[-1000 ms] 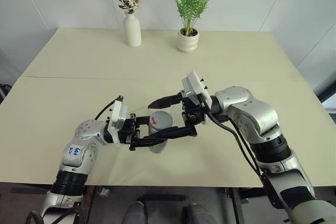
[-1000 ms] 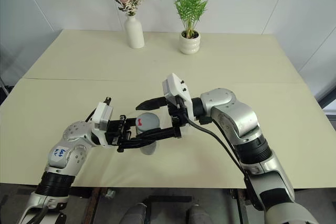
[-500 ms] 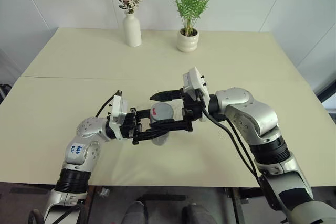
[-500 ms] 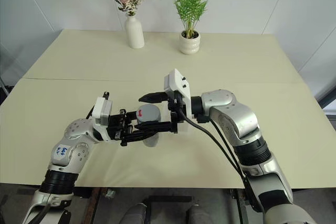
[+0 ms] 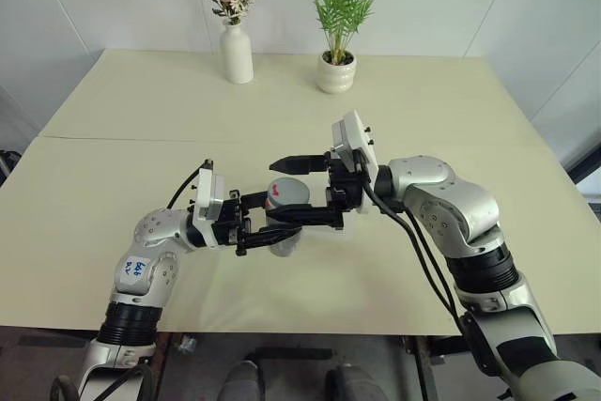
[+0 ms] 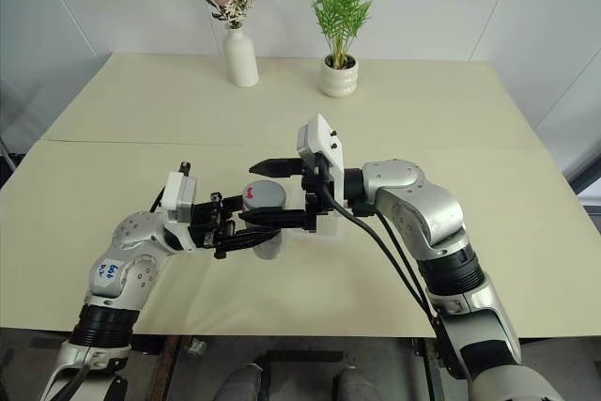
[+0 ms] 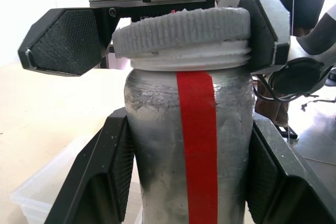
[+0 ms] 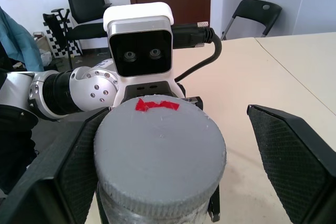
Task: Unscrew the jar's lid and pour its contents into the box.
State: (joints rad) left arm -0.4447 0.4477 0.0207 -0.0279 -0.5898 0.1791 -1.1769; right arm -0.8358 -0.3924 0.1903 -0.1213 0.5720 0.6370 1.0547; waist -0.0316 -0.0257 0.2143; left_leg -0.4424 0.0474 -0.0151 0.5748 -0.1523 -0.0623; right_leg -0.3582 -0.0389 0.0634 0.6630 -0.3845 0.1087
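My left gripper is shut on the jar, a silvery cylinder with a red stripe, and holds it upright above the table's front part. The grey ribbed lid sits on top and bears a red mark. My right gripper comes in from the right, open and level, with its fingers on either side of the lid. One pad lies close against the rim and the other stands well clear. A corner of the clear box shows below the jar. The contents are hidden.
A white vase with flowers and a white plant pot stand at the back of the cream table. Black chairs and a person's sleeve show beyond the table.
My right gripper has turned so that its fingers lie more level and squarer around the lid, still open. The left gripper keeps its hold on the jar.
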